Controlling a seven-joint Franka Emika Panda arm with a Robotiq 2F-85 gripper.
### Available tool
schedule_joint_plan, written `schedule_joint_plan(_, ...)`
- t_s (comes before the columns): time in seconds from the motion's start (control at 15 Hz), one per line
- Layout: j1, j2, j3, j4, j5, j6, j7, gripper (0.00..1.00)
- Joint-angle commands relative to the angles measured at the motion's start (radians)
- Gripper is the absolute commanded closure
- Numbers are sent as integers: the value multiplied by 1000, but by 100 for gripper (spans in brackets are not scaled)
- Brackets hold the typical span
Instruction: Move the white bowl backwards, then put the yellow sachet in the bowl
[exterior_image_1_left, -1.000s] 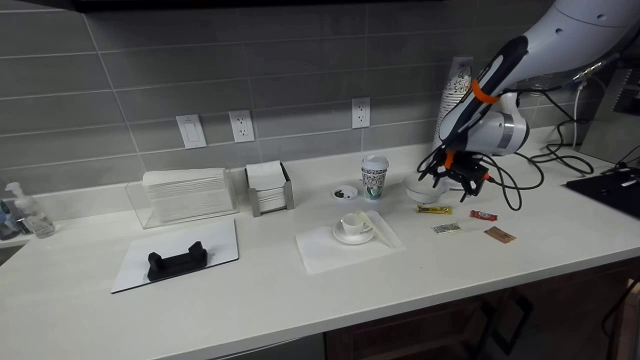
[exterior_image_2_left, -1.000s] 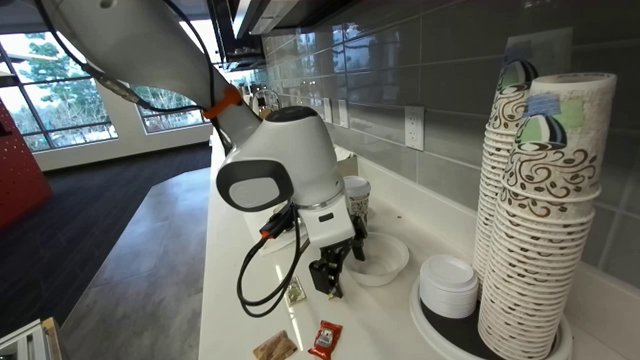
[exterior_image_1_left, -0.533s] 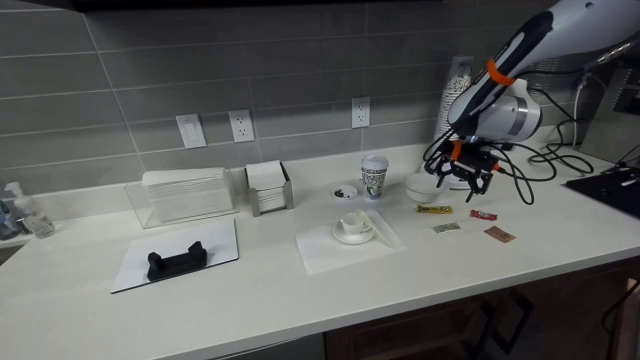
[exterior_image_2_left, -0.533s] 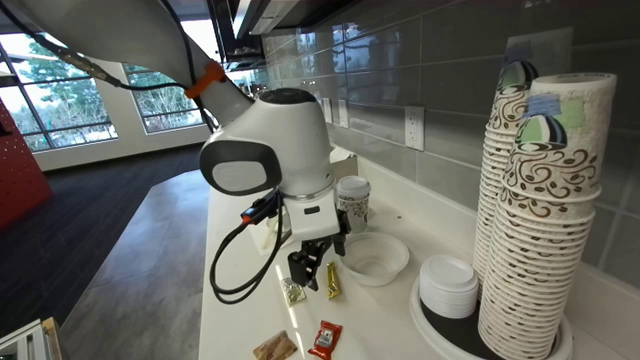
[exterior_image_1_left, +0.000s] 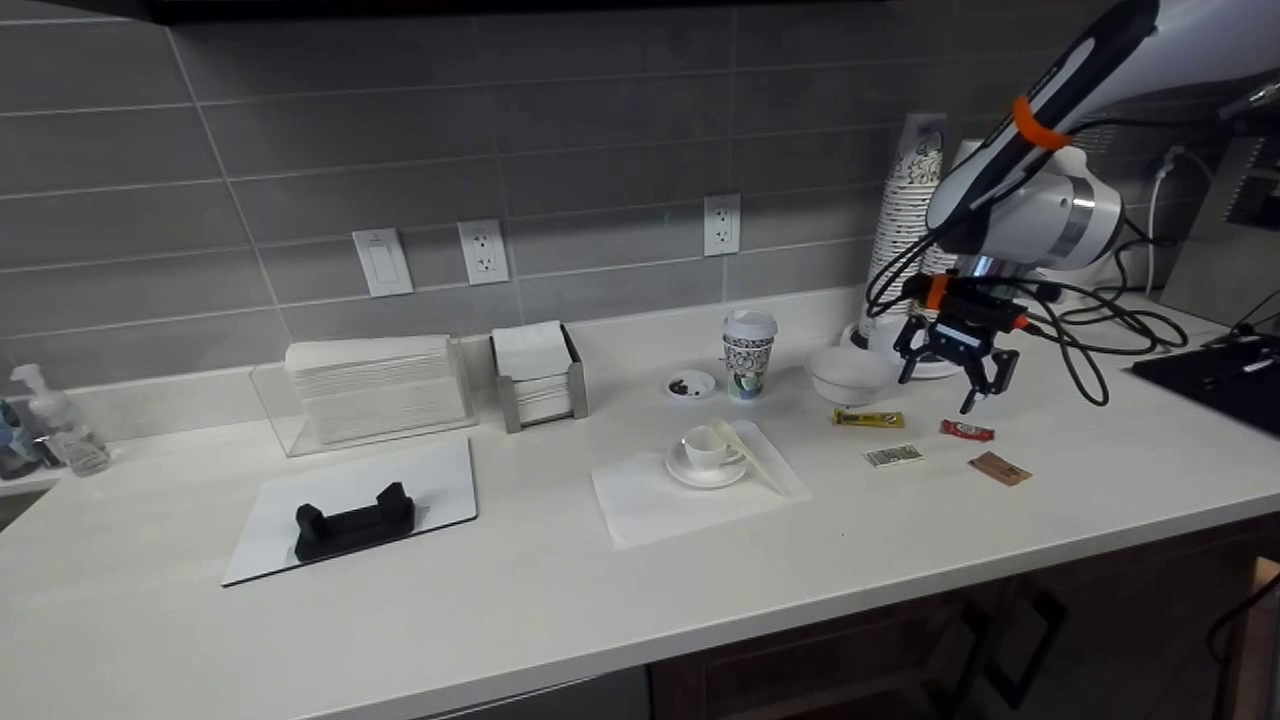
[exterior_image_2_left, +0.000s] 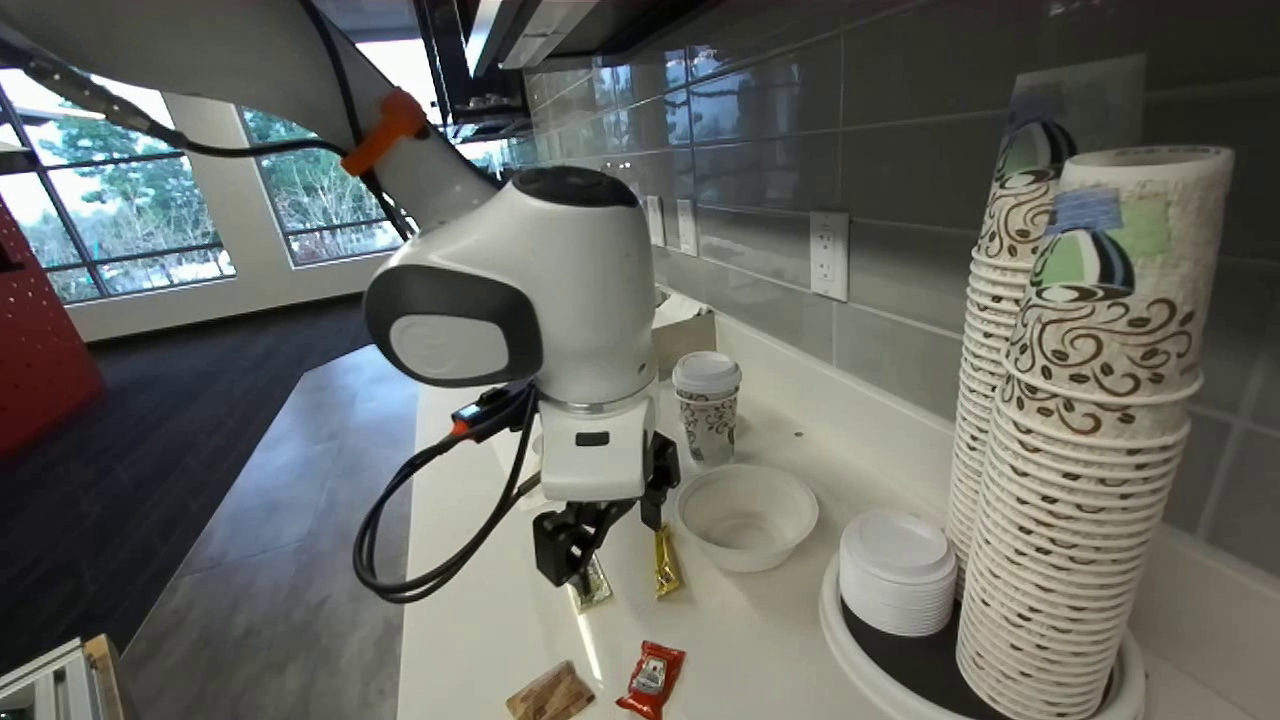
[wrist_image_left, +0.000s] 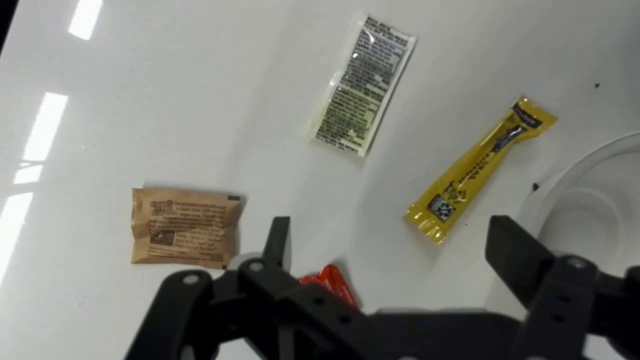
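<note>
The white bowl (exterior_image_1_left: 848, 378) stands upright on the counter behind the yellow sachet (exterior_image_1_left: 868, 419). In an exterior view the bowl (exterior_image_2_left: 745, 525) looks empty and the sachet (exterior_image_2_left: 666, 565) lies just beside it. In the wrist view the bowl (wrist_image_left: 580, 220) is partly cut off at the right edge. The long yellow sachet (wrist_image_left: 477, 170) lies flat ahead of the fingers, not between them. My gripper (wrist_image_left: 388, 220) is open and holds nothing. It hangs above the counter beside the bowl in both exterior views (exterior_image_1_left: 937, 393) (exterior_image_2_left: 616, 558), apart from bowl and sachet.
A pale green-white packet (wrist_image_left: 364, 85), a brown packet (wrist_image_left: 182, 227) and a red packet (exterior_image_1_left: 967, 430) lie close by. A lidded paper cup (exterior_image_1_left: 748, 355) stands by the bowl. Tall cup stacks (exterior_image_2_left: 1090, 480) and lids (exterior_image_2_left: 897, 575) stand on a round tray.
My open gripper has moved away from the bowl and up, towards the robot's base side. The yellow sachet, covered by the gripper before in an exterior view, now shows. The bowl has not moved.
</note>
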Motion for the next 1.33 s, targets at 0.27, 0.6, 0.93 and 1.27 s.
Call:
schedule_joint_plan(0.27, -57, 42, 28, 51, 44, -107, -13, 0)
schedule_joint_plan(0.6, -101, 119, 49, 109, 152, -111, -54, 0)
schedule_joint_plan(0.93, -145, 224, 72, 189, 296, -124, -114, 0)
schedule_joint_plan(1.27, -175, 300, 72, 258, 382, -229, -131, 0)
